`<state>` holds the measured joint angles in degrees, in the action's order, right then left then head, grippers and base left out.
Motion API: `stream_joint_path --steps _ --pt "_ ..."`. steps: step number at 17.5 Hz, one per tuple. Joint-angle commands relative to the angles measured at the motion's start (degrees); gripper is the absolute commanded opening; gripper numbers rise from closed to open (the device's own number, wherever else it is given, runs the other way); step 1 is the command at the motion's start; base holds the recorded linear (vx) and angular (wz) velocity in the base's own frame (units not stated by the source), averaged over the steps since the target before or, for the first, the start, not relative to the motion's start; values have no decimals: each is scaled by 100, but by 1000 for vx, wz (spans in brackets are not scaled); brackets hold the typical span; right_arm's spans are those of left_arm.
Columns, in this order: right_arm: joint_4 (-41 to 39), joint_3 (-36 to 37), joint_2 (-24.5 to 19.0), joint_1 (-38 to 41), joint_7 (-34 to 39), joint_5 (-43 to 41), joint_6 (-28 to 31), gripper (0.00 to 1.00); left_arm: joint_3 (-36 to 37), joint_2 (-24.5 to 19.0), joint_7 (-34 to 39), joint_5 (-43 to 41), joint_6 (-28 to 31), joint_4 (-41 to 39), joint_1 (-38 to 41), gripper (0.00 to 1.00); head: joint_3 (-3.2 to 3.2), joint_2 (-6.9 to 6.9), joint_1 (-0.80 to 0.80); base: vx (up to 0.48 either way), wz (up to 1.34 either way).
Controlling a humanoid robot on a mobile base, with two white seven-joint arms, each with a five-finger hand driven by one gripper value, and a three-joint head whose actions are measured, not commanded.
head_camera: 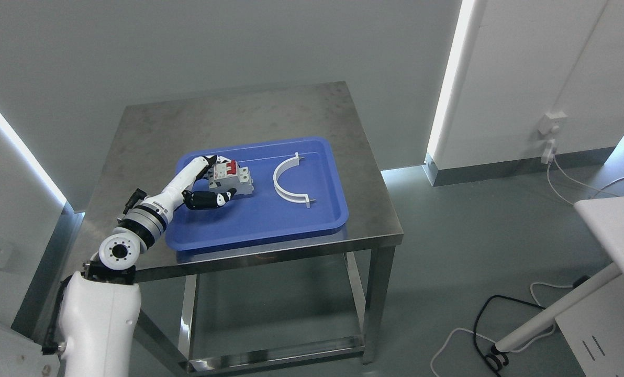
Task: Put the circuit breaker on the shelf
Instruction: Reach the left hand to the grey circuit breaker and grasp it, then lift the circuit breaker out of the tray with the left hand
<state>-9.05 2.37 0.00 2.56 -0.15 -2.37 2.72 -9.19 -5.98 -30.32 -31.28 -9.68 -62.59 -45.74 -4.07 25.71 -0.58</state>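
A grey circuit breaker [232, 180] with red switches stands in a blue tray [270, 225] on a steel table [149, 131]. My left hand [215, 178] reaches into the tray from the lower left and wraps the breaker: white fingers [207, 163] lie along its far left side and the black thumb [210, 199] presses its near side. The breaker still rests on the tray floor. No shelf shows in the head view. The right arm is out of view.
A white curved plastic bracket [289, 180] lies in the tray to the right of the breaker. A white table corner [613, 220] and loose cables [479, 335] on the floor sit at the right. A wall socket [550, 136] is on the right wall.
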Motion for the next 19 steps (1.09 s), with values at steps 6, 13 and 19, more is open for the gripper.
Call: stream_joint_path --steps 6,13,19 --pt "0 0 100 -2 -2 0 1 100 -1561 498 2079 2442 -1879 -418 432 9 0 0 0 0 -5" --pt "0 0 100 -2 -2 0 1 100 -1121 498 2048 2689 -1854 -2213 2104 10 0 0 0 0 0" --pt "0 0 100 7 -2 0 1 100 -1129 498 1942 2680 -1827 -2390 2192 10 0 0 0 0 0"
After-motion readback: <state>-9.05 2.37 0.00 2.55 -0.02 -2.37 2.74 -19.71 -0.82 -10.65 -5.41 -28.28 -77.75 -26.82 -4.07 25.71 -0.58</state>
